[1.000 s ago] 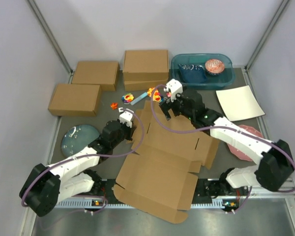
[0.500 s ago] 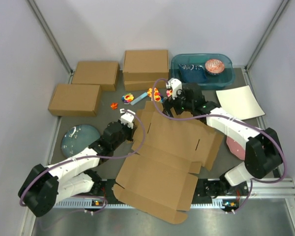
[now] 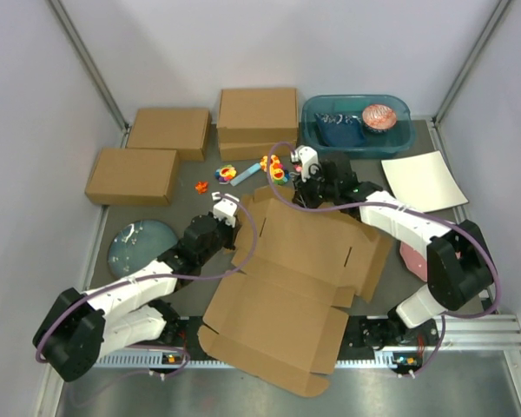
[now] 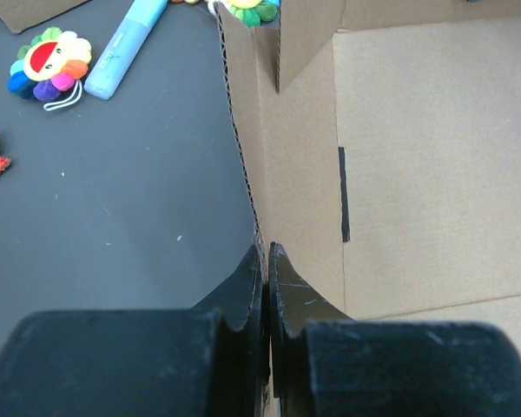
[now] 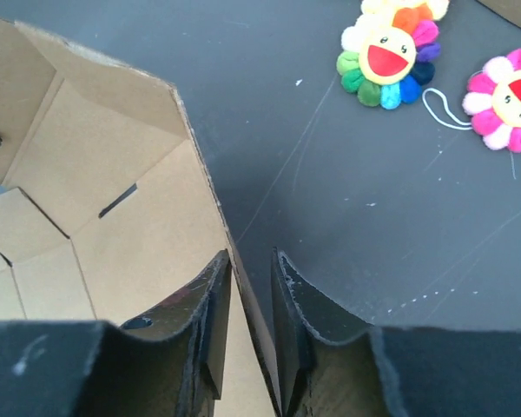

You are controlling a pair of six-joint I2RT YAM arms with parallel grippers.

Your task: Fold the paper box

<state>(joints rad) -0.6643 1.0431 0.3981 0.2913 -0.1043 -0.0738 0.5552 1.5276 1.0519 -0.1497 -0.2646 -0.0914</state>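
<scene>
The paper box (image 3: pixel 286 287) lies partly unfolded in the middle of the mat, a brown die-cut sheet with its far and left walls raised. My left gripper (image 3: pixel 228 208) is shut on the upright left flap's edge; in the left wrist view its fingertips (image 4: pixel 267 248) pinch the corrugated edge of the box (image 4: pixel 417 156). My right gripper (image 3: pixel 304 187) is at the far wall. In the right wrist view its jaws (image 5: pixel 250 256) straddle the top edge of that wall (image 5: pixel 113 217), narrow but with a gap showing beside the cardboard.
Three ready-made cardboard boxes (image 3: pixel 132 175) (image 3: pixel 169 130) (image 3: pixel 257 117) stand at the back left. A teal bin (image 3: pixel 356 109) and a white sheet (image 3: pixel 423 181) are at the back right. Flower toys (image 5: pixel 386 56) and a blue marker (image 4: pixel 126 48) lie just beyond the box. A glass lid (image 3: pixel 141 243) sits left, a pink plate (image 3: pixel 412 258) right.
My right gripper has come down over the far wall's edge and its jaws have narrowed from wide open to a small gap. The left gripper has kept its hold.
</scene>
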